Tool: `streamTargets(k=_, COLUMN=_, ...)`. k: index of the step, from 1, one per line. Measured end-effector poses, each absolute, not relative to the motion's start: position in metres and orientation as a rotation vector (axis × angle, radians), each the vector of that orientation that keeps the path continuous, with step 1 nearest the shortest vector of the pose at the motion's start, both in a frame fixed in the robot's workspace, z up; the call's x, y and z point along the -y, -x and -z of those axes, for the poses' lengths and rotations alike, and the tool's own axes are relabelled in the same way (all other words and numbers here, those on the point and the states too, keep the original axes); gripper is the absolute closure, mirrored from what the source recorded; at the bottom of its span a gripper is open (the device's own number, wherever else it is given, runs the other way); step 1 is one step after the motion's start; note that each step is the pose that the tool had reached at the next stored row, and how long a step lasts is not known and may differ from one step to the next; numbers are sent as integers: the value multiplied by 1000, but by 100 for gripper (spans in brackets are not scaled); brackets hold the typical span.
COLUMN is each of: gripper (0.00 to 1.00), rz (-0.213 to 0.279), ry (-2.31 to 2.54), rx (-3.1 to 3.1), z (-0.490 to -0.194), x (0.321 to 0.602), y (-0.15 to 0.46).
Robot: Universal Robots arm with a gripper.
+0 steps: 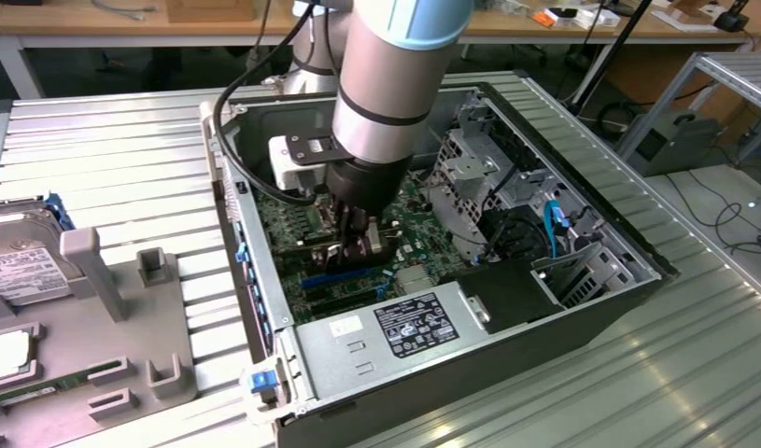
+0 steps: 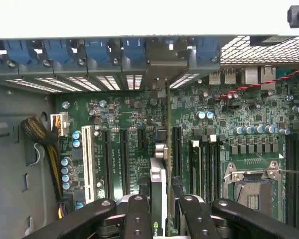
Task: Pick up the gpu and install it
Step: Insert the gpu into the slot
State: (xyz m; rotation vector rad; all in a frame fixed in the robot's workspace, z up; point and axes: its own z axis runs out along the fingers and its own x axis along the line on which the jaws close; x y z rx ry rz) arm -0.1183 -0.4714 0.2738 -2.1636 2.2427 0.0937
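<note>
Surface: a ribbed metal table carries an open PC case lying on its side, its motherboard facing up.
Beside the case: a grey plastic fixture sits near the table's edge at the exterior view's left, with a hard drive resting on it.
Room: wooden benches stand behind the table, and a metal frame stands at the exterior view's right.
Inside the case: the power supply fills the case's near corner, a blue cable runs by the drive cage, and blue latches line the slot wall.
Gripper: the gripper reaches down into the case over the motherboard.
Fingers: the black fingers are clamped on the gpu, one on each face.
Gpu: it stands on edge between the fingers, over the motherboard among the expansion slots, its far end reaching toward the slot wall with the latches.
</note>
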Motion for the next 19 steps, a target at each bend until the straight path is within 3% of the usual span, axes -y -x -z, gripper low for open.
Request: streamTargets(k=19, gripper=73, rz=-93, ry=2162, rx=-2241, z=-276, x=468, y=119)
